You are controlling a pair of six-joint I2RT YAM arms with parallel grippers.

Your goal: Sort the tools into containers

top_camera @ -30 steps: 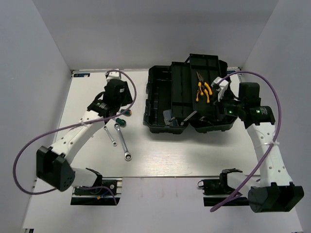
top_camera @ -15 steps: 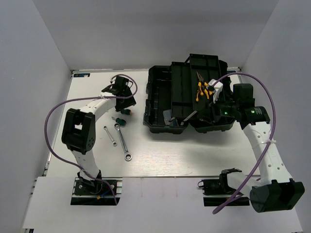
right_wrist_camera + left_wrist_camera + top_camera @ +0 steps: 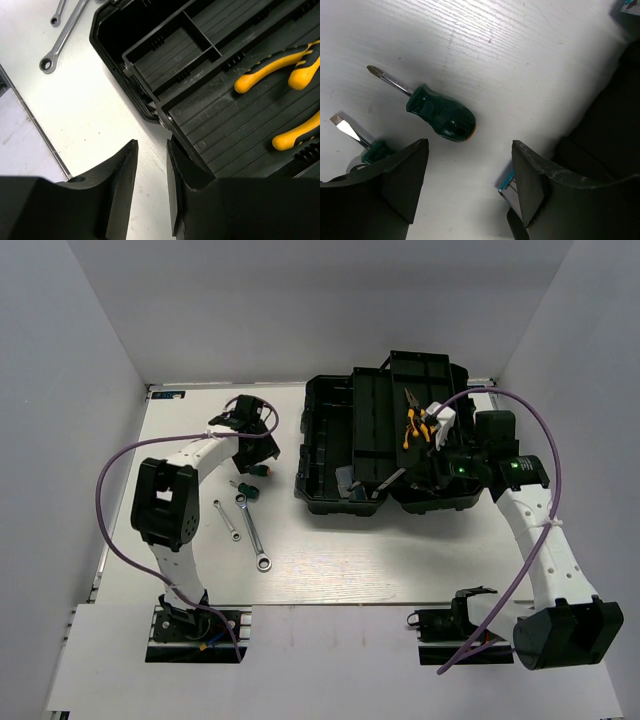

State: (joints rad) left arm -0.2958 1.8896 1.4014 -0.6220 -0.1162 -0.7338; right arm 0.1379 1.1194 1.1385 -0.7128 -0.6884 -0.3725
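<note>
Left claw (image 3: 470,150) hangs wide open and empty over the table (image 3: 520,60), jaws down. A green screwdriver (image 3: 440,115) lies just ahead of it, off toward the left finger (image 3: 402,185) and not yet between the jaws. Its long axis slants, handle butt nearest the claw and tip pointing away. That is closer to the closing line than across it, so a wrist turn looks needed before the descent.

A second screwdriver (image 3: 372,149) lies just beside the left finger and could be nudged. The toolbox (image 3: 312,440) stands close on the right, its wall crowding the right finger (image 3: 535,185). Two wrenches (image 3: 253,532) lie nearer the table's near edge.

The right claw (image 3: 150,160), narrowly parted and empty, hovers at the toolbox's near rim, beside the tray holding the pliers (image 3: 272,70), so the left arm is nearer.
</note>
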